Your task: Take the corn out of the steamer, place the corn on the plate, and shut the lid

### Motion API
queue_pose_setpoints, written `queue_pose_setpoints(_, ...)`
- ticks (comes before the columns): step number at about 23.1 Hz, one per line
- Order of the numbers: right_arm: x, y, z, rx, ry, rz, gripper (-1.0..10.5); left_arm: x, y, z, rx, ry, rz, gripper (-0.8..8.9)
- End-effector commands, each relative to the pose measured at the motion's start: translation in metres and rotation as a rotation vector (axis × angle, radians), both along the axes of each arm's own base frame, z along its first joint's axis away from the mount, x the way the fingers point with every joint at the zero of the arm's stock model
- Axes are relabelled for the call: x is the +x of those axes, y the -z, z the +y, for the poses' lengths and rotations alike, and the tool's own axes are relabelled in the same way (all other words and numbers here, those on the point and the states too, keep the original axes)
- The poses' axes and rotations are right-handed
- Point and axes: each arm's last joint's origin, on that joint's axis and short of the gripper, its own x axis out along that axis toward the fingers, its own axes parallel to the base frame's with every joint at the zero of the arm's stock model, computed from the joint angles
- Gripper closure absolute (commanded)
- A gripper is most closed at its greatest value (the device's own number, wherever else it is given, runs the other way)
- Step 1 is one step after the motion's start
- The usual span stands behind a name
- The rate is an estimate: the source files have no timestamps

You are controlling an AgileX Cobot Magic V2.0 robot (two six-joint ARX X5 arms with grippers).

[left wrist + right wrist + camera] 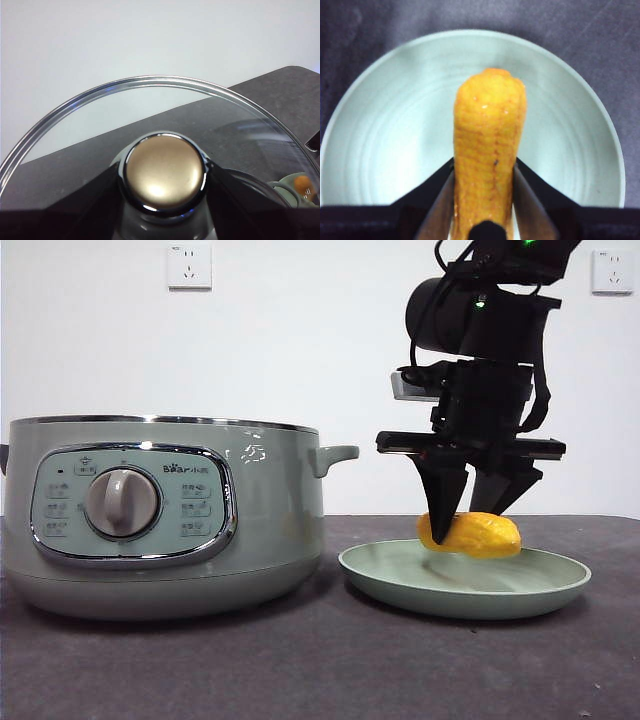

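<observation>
Front view: on the left of the dark table [330, 670], the steamer [165, 515], sage-green, with chrome-framed panel, beige dial [122, 503] and the "Bear" mark; no lid on it, rim bare. Just beside it on the right, apart from its wall, the plate [465, 580], pale green and shallow. Above the plate, coming down from the top edge, a black arm with the right gripper [478, 515]; jaws closed on the corn [470, 535], one at each side of the cob. Corn lying level, low over the middle of the plate; whether touching the plate or a little above, cannot tell. On the white wall [300, 350] behind, two sockets [189, 266].

Left wrist view: the left gripper [162, 200] clamped on the knob [163, 172] of the lid [150, 115], one black jaw pressing each side. Knob with a round golden cap inside a chrome ring. Glass of the lid clear, chrome rim curving around; through it the dark table and white wall visible. Near one edge, small, the plate [295, 195] with the corn [303, 183] as an orange spot.

Right wrist view: the corn [487, 150], yellow-orange with rows of kernels, gripped at its near part between the two jaws of the right gripper [484, 200], far end pointing out over the centre of the plate [385, 140]. Plate mostly in view, around it the dark table [360, 25].
</observation>
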Motion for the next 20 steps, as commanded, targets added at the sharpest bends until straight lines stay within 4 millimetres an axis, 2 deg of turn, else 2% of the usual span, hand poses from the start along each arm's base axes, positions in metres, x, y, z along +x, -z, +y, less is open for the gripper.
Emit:
queue_pose_setpoints(1,0.003,0.015,-0.001,-0.019,-0.003,0.038,9.6,-0.003,-0.01,0.001,-0.039,-0.001,-0.065,8.23)
queue_pose_setpoints(7,0.006,0.027,-0.001,-0.042,-0.023,0.065,9.3,-0.002,-0.009,0.001,-0.037,-0.001,-0.061,8.23)
queue_pose_setpoints(12,0.006,0.027,-0.001,-0.043,-0.022,0.064,6.7,0.0,-0.009,0.0,-0.036,-0.001,-0.057,8.22)
queue_pose_setpoints(15,0.006,0.027,-0.002,-0.046,-0.02,0.063,5.6,0.001,-0.008,0.0,-0.034,-0.001,-0.052,8.23)
queue_pose_setpoints(20,0.006,0.027,-0.002,-0.047,-0.02,0.061,5.3,0.005,-0.007,-0.002,-0.027,0.0,-0.038,8.23)
